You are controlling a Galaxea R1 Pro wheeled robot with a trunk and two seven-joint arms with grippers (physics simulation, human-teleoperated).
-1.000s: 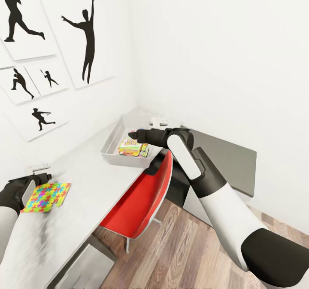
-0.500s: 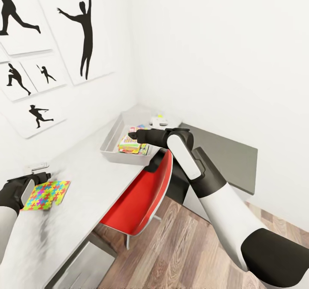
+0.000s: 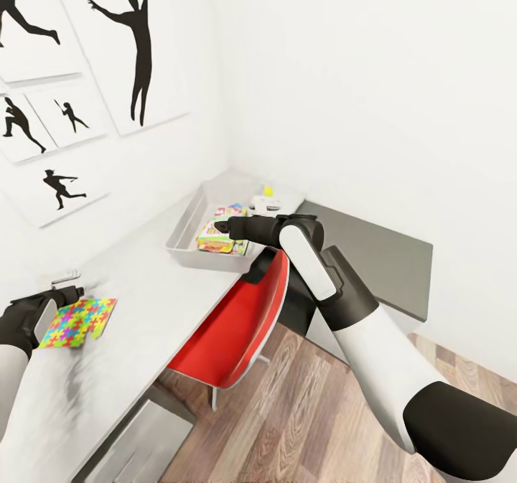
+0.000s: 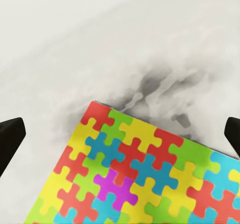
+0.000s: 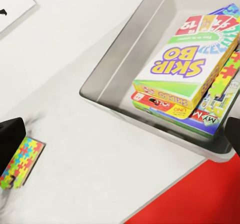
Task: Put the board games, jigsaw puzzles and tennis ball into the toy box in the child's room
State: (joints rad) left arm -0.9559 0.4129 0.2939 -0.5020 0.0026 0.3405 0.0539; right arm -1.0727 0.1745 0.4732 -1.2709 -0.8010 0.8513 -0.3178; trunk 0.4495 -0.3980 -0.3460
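On the white table (image 3: 151, 289), a jigsaw puzzle (image 3: 75, 321) (image 4: 135, 169) lies flat at the left. My left gripper (image 3: 66, 295) (image 4: 120, 139) hovers over its far edge, open, fingers wide of it. The grey toy box (image 3: 185, 219) (image 5: 125, 69) stands at the table's far end. It holds a stack of board games (image 3: 219, 239) (image 5: 182, 71). A second jigsaw puzzle (image 5: 226, 78) pokes out of the stack. My right gripper (image 3: 224, 226) (image 5: 120, 139) hangs open beside the box's near rim. From there the table's jigsaw puzzle (image 5: 19, 160) shows far off.
A red chair (image 3: 240, 318) is tucked under the table beneath my right arm. A low cabinet with a dark grey top (image 3: 373, 250) fills the corner to the right. Silhouette pictures (image 3: 136, 45) hang on the wall behind. Wooden floor (image 3: 287, 418) lies below.
The whole view has shifted a little; table, toy box and puzzle slid up and left together. Both arms keep their poses, and nothing was taken hold of or let go.
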